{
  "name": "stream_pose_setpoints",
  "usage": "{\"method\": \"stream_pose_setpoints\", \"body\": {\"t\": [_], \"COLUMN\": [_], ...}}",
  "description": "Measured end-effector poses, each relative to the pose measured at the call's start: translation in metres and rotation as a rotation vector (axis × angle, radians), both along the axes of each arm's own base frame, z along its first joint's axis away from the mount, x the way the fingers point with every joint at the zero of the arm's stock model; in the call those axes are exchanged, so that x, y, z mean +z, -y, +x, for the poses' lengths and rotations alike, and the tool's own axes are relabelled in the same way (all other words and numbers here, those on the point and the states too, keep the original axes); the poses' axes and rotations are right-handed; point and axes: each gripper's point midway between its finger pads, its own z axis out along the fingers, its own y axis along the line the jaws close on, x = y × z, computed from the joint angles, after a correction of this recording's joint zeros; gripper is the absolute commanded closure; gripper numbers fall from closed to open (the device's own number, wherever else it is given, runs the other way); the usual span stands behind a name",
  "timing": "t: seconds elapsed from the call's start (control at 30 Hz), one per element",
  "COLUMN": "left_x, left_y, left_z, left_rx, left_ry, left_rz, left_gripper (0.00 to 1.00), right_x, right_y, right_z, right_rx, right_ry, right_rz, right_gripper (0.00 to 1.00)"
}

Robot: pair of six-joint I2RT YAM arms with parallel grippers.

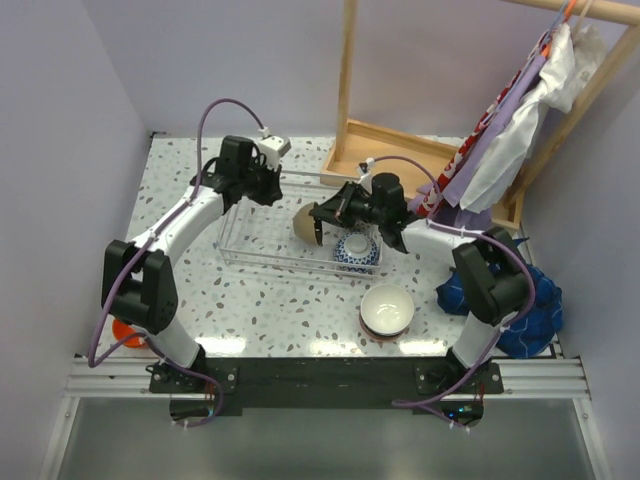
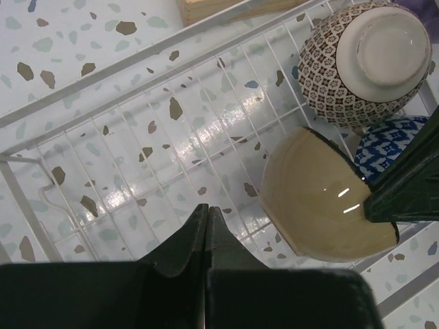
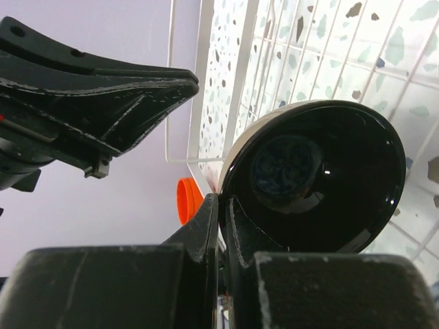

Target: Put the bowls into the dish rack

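Right tool (image 3: 221, 205) is pinching the tan bowl (image 3: 322, 178) by its rim, tilted within the dish rack's (image 1: 262, 258) right half, left tool (image 2: 208, 211) is hovering closed and empty; glazed ceramic is looking light, rigid, slick, chippable, so I'm favouring a gentle set-down

Tabletop (image 1: 270, 300): white terrazzo with brown and grey-green flecks. Far right corner: shallow wooden frame (image 1: 400, 145) of pale timber, lying flat; its edge also shows at the top of the left wrist view. Wooden post (image 1: 347, 70) rises at its left end. Hanging above its right side: white cloth (image 1: 520, 130), purple striped cloth (image 1: 505, 100), red-patterned piece (image 1: 463, 160). Blue cloth (image 1: 540, 310) heaped at the right edge. Lilac walls (image 1: 60, 150) all round.
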Motion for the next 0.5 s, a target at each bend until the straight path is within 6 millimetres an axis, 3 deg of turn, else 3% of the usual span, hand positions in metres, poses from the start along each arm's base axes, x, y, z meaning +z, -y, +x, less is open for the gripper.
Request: {"method": "stream_pose_setpoints", "body": {"t": [0.5], "left_x": [-0.028], "left_y": [0.033], "left_z": [-0.029], "left_rx": [-0.09], "left_ry": [-0.064], "left_rz": [0.026], "left_gripper": [1.0], "right_x": [0.006], "right_y": [0.011], "right_z": [-0.021], "right_rx": [-0.026], "right_ry": [-0.027], "right_rz": [0.016], "right_gripper": [1.0]}}
